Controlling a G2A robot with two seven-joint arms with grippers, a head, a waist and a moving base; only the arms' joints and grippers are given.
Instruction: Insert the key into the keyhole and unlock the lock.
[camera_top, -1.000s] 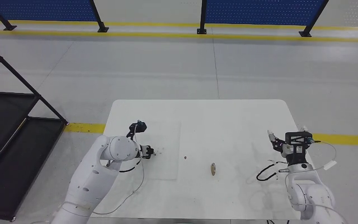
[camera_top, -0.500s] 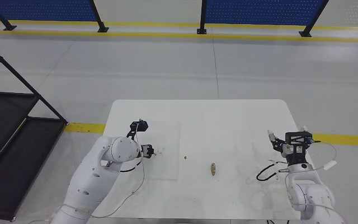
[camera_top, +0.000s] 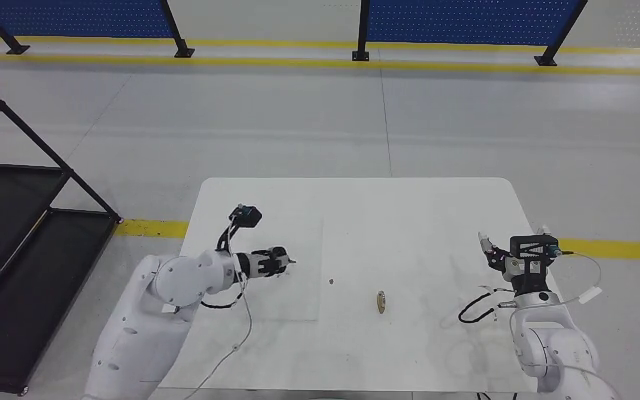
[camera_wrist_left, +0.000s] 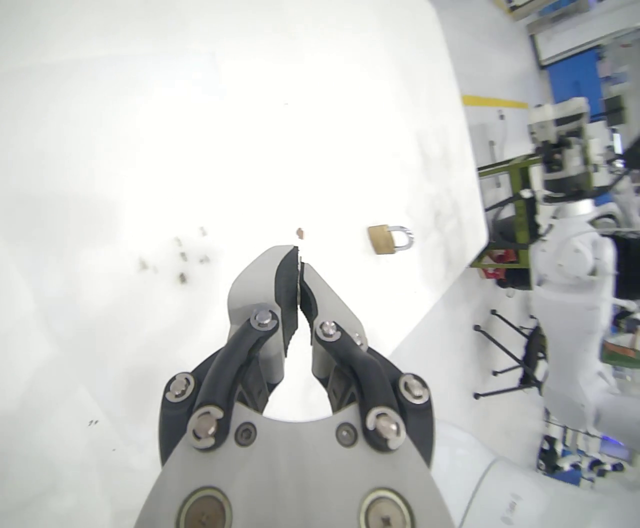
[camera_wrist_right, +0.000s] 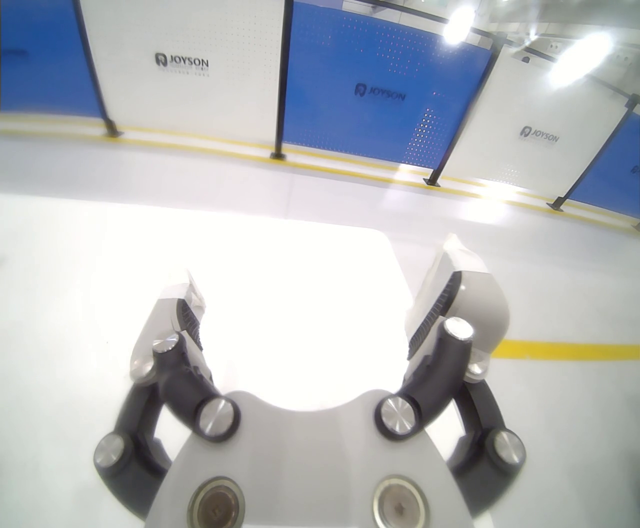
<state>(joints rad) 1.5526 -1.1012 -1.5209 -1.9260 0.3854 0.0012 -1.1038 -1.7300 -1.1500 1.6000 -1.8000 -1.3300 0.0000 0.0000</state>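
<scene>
You have the padlock lying on the white table, about midway across and toward the near side, brass body and silvery shackle both resting on the surface. Nothing touches it. Just to its left you can see a small brownish piece on the table; it is too small to tell whether it is the key. Further left, and a little farther back, the left gripper is raised well above the table with its fingers pressed together at the tips, pointing toward that piece and the lock. You cannot tell whether anything thin is pinched between the pads. A few dark specks mark the table near it. Well to the right of the lock, at the table's right edge, the right gripper has its fingers spread wide, holding nothing.
</scene>
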